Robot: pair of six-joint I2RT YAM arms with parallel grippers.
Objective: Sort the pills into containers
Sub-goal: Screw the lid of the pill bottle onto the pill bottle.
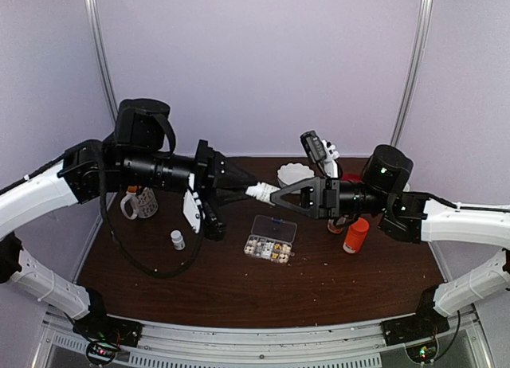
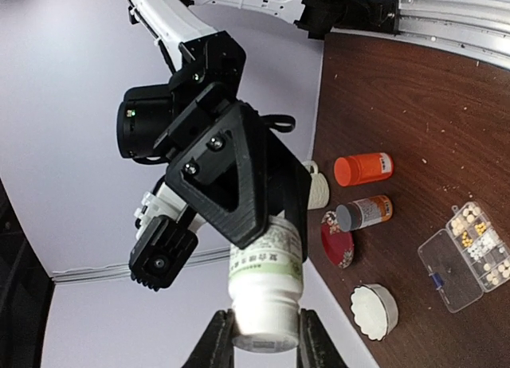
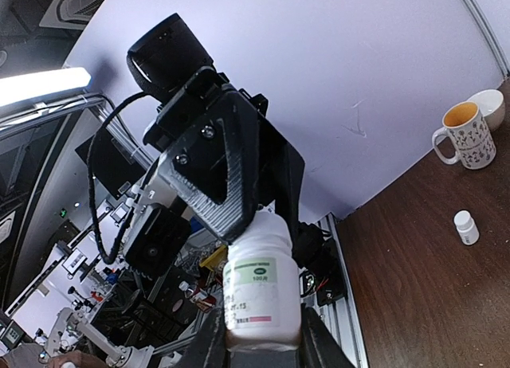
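Note:
A white pill bottle (image 1: pixel 260 192) hangs level in the air above the table, held from one end. My left gripper (image 1: pixel 249 190) is opening around its cap end; in the left wrist view the fingers (image 2: pixel 225 340) are letting go of the cap of the bottle (image 2: pixel 267 280). My right gripper (image 1: pixel 277 196) is shut on the bottle's body (image 3: pixel 259 284), near its base. Below it, the clear pill organizer box (image 1: pixel 271 239) lies on the table with its lid open. Pale pills (image 2: pixel 478 240) sit in its compartments (image 2: pixel 466 256).
An orange bottle (image 1: pixel 356 235) and a brown bottle with a grey cap (image 2: pixel 362 213) stand right of the box, next to a red lid (image 2: pixel 337 239). A white scalloped dish (image 1: pixel 296 174) is at the back. At left are a patterned mug (image 1: pixel 142 202) and a tiny white bottle (image 1: pixel 178 240).

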